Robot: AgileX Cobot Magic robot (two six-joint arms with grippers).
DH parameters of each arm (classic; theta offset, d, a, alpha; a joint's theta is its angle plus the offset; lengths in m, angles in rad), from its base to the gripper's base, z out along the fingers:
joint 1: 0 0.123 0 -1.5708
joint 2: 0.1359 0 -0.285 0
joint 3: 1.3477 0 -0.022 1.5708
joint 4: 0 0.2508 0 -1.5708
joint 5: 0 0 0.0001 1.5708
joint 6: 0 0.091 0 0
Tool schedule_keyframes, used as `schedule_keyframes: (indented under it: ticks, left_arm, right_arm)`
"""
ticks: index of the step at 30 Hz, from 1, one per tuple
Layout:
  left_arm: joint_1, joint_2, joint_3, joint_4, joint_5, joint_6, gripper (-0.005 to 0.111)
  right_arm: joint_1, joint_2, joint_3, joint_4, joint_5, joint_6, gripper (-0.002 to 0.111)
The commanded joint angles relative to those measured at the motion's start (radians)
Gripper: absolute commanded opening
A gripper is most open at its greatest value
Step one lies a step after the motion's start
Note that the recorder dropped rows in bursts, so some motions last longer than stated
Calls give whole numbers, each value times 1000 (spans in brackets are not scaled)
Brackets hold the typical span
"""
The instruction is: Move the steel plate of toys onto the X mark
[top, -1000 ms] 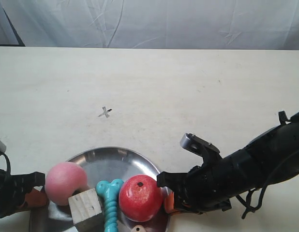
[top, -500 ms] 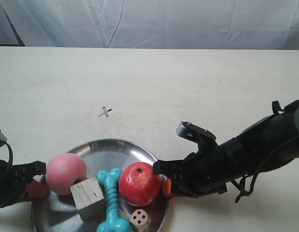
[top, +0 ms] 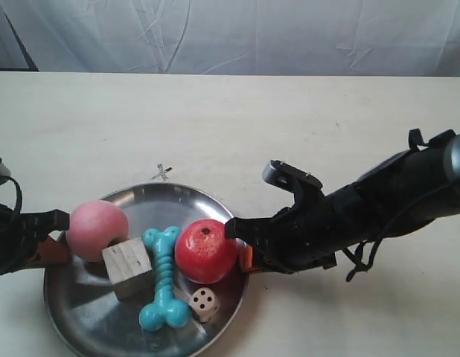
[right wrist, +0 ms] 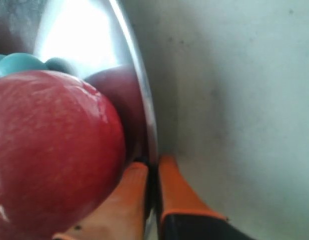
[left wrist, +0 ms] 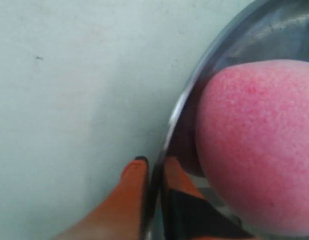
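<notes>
The steel plate point(top: 88, 327) is held between both arms near the table's front. On it lie a pink ball point(top: 96, 229), a wooden cube point(top: 127, 266), a teal bone point(top: 161, 282), a red apple-like ball point(top: 206, 251) and a white die point(top: 205, 302). My left gripper point(left wrist: 153, 167) is shut on the plate's rim point(left wrist: 180, 107) beside the pink ball point(left wrist: 254, 145). My right gripper point(right wrist: 151, 167) is shut on the opposite rim point(right wrist: 139, 100) next to the red ball point(right wrist: 49, 145). The X mark point(top: 162, 173) sits just beyond the plate's far rim.
The pale tabletop point(top: 289, 126) stretches back to a white cloth backdrop point(top: 237, 33). The arm at the exterior view's right point(top: 364, 208) lies low across the table. A dark corner point(top: 7, 44) shows at the far left.
Both arms have carried the plate away from the front edge toward the X mark. More of the plate shows now, and the die has come into view.
</notes>
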Motion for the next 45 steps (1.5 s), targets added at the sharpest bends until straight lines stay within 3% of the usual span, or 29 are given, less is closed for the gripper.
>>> schedule_keyframes:
  ticks: [1,9,21,27,33,45]
  left_arm:
    - [-11,-3,-64,-2,109,-111,0]
    - [-11,48,-207,129,93,-246,0]
    - [-11,307,-478,131,111,-279,0]
    - [-11,416,-594,129,107,-279,0]
    - [-11,496,-632,134,112,-271,0]
    - [-11,523,-646,44,56,-136,0]
  right_arm:
    - [10,-3,-75,-23,134,10,0]
    - [-10,-3,-210,-99,129,103,0]
    - [-91,128,-526,-391,190,373,0]
    - [-91,275,-680,-418,235,430,0]
    - [-99,374,-768,-495,248,511,0]
    - [-111,398,-768,-553,206,520,0]
